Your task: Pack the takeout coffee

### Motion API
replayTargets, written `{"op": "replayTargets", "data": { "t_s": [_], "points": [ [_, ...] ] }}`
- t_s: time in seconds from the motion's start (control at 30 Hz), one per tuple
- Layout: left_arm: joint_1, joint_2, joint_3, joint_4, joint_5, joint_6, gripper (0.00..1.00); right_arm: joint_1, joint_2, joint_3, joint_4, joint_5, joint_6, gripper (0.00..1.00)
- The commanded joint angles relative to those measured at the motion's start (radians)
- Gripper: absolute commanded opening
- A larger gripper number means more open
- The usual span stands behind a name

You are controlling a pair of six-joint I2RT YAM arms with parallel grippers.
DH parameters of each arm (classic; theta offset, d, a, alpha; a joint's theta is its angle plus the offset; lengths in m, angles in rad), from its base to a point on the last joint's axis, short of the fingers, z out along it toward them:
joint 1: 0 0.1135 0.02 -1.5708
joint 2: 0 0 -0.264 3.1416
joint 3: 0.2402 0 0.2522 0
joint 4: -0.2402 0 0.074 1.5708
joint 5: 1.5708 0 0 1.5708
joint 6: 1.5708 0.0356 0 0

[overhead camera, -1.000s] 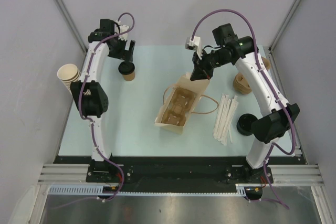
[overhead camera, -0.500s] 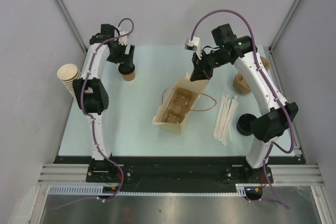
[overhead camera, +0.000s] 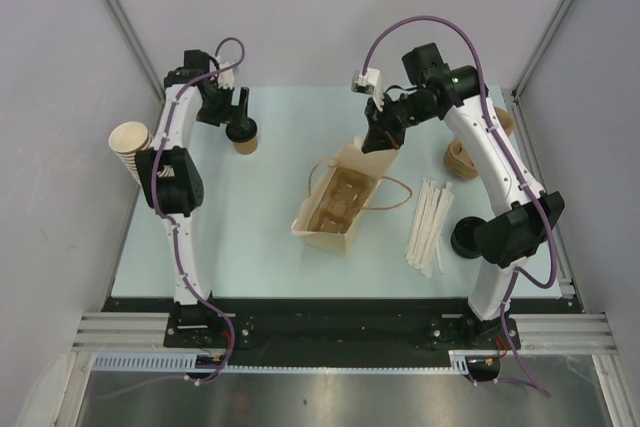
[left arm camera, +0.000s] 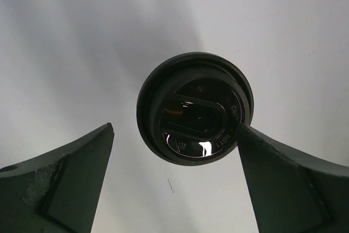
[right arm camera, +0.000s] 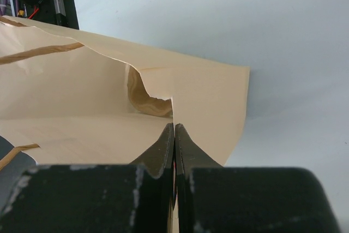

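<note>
The takeout coffee cup is small and tan, has a black lid on it, and stands at the back left of the table. My left gripper is open just above it. In the left wrist view the lid lies between my spread fingers, with the left gripper over its near edge. The brown pulp carrier tray sits inside an open tan paper bag in the middle. My right gripper is shut on the bag's far rim. In the right wrist view it pinches the bag wall.
A tall stack of nested tan cups lies at the left edge. Pale stirrer sticks lie right of the bag. A stack of black lids sits near the right arm. Brown cardboard pieces lie at the back right.
My left gripper has moved down closer over the lidded cup. My right gripper still holds the bag rim, and the bag has shifted slightly left.
</note>
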Motion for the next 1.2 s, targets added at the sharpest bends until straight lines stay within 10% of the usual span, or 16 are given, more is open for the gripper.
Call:
{"op": "replayTargets", "data": {
  "t_s": [0.0,1.17],
  "points": [
    [0.005,-0.003,-0.003,0.02,0.042,-0.018,0.99,-0.005,0.009,0.048,-0.025,-0.008,-0.011,0.0],
    [0.007,-0.093,-0.075,0.11,0.077,-0.087,0.99,0.001,0.015,0.053,-0.043,-0.007,-0.017,0.0]
  ]
}}
